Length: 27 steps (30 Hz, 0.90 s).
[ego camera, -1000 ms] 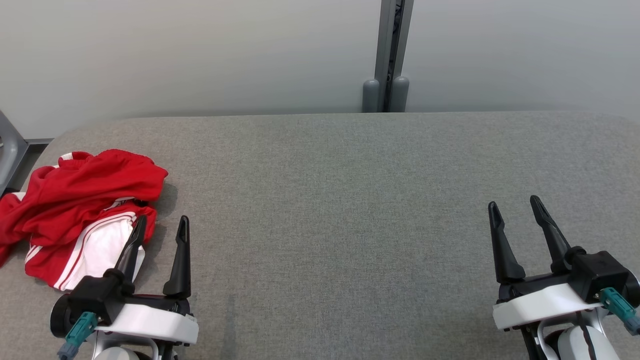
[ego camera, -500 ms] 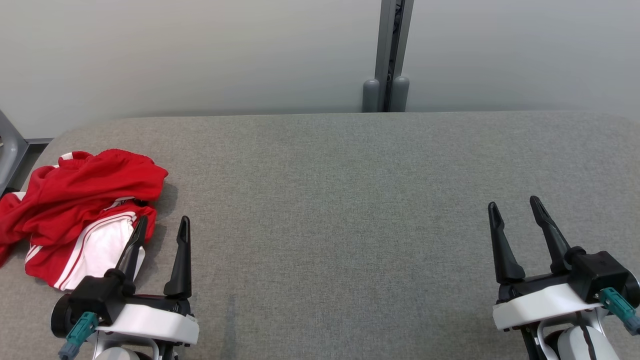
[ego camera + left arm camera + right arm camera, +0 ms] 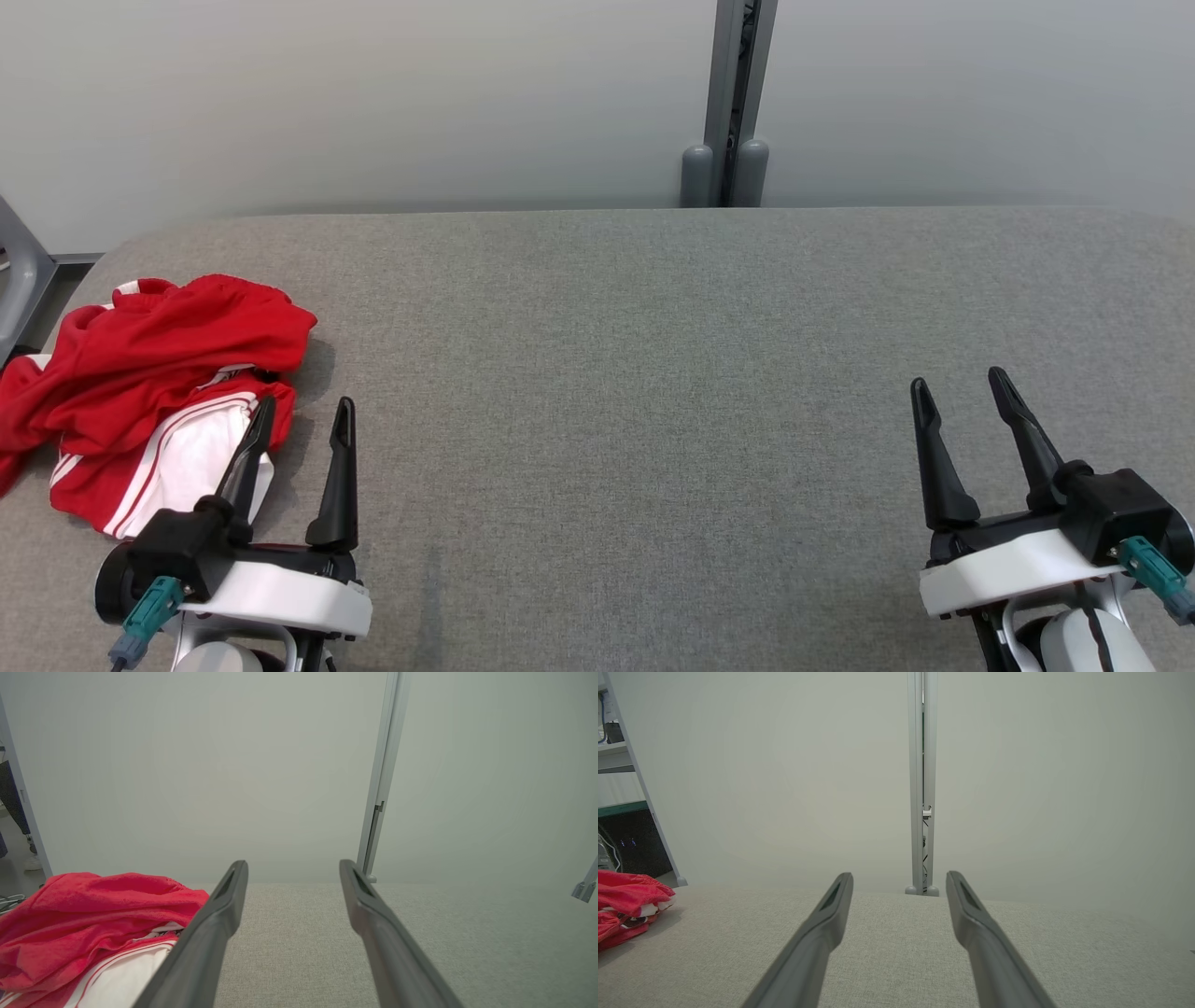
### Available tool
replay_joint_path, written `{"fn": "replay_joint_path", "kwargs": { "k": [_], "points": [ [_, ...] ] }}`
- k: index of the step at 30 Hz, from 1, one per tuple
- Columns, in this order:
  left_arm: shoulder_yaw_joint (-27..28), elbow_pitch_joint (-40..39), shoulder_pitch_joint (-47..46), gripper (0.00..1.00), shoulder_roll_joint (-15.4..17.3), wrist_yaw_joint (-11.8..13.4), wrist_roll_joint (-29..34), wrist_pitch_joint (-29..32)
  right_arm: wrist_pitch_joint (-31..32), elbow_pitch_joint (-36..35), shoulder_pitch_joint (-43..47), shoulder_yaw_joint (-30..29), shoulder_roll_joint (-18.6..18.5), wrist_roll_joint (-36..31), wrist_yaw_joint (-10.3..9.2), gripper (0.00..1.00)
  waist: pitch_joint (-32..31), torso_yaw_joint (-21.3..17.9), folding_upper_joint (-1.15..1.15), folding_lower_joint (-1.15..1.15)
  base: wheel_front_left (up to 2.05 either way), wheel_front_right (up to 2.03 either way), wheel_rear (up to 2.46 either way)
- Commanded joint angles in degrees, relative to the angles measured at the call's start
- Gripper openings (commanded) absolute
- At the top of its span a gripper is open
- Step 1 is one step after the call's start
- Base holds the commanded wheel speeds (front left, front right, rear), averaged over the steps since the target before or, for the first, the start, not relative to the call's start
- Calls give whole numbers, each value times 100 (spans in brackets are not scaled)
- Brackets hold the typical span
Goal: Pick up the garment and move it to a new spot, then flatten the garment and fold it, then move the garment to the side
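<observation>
- The garment [image 3: 159, 392] is a crumpled heap of red cloth with a white panel and thin red-and-white stripes. It lies at the left end of the table [image 3: 635, 373], close to the rounded far-left corner.
- The red folds are bunched on top and toward the far side, and the white striped part faces the robot.
- The table is covered in plain grey woven fabric, and the garment casts a soft shadow on it to the right.
- The left gripper [image 3: 307, 403] hangs low at the near left with its jaws spread wide and nothing between them. Its two dark fingers point away from the robot.
- From the head view, the tip of its outer finger overlaps the garment's near right edge. I cannot tell whether it touches the cloth or is just above it. The inner finger is over bare table just beside the heap.
- In the left wrist view the red heap sits to the left of the fingers, with the white panel running under the left one. Open table shows through the gap.
- The right gripper [image 3: 959, 378] is at the near right, well apart from the garment. Its jaws are also spread and empty, and it is angled slightly leftward over bare fabric.
- In the right wrist view the garment is a small red shape at the far left edge.
- Behind the table is a pale grey wall [image 3: 373, 93], split by a vertical metal post [image 3: 733, 103] that ends in two rounded grey feet.
</observation>
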Motion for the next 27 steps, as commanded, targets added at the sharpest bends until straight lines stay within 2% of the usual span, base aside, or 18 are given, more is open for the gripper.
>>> {"fn": "replay_joint_path", "kwargs": {
  "k": [1,13,27],
  "points": [
    [15,-10,-32,100,26,-8,9,-29,-42,13,-55,0,-49,31,10,100,-1,1,0,0,0,0,0],
    [-20,30,-93,100,26,-8,-24,-29,-40,26,-51,22,-46,114,10,100,47,205,0,0,0,0,0],
    [87,85,-116,100,27,-8,-77,-28,-37,113,-61,190,-45,382,10,100,35,1043,0,0,0,0,0]
  ]
}}
